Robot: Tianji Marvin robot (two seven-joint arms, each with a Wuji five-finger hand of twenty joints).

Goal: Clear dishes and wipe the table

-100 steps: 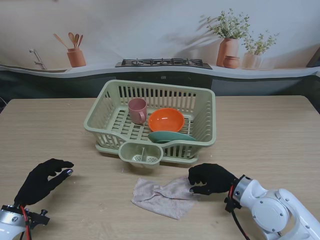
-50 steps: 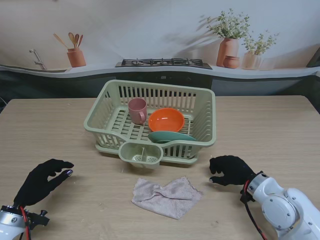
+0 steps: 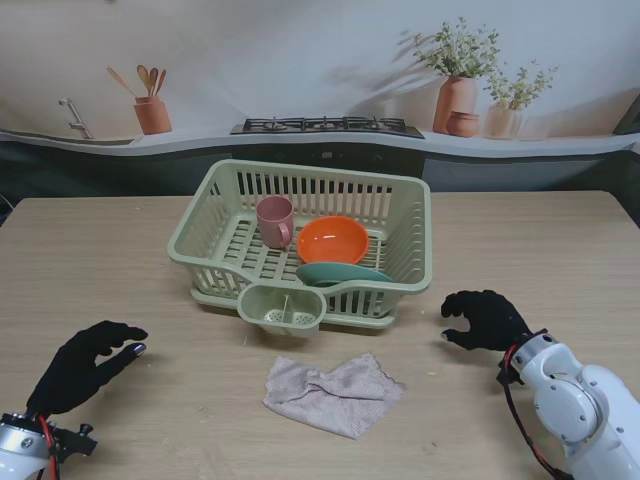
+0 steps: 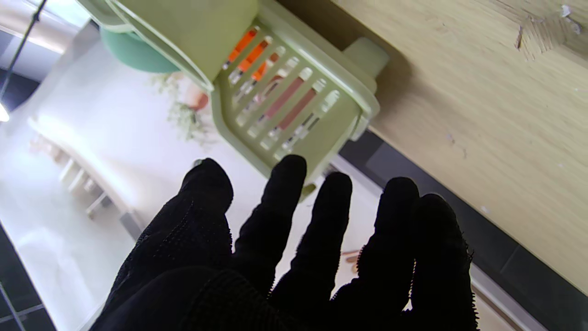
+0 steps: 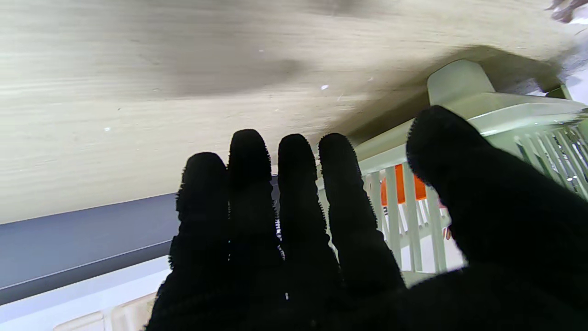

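cloth (image 3: 334,393): crumpled flat on table (image 3: 120,260), just my side of rack (image 3: 412,225) — free for wiping
dishes: cup (image 3: 275,220), bowl (image 3: 332,240), plate (image 3: 340,273) racked — cleared
right hand (image 3: 486,319): empty, fingers loosely curled, apart from cloth
left hand (image 3: 82,365): empty, spread

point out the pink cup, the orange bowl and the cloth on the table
pink plastic cup (image 3: 275,220), stand view, on its side wall
round orange bowl (image 3: 333,240), stand view, on its inside
crumpled pinkish cloth (image 3: 333,392), stand view, on its middle
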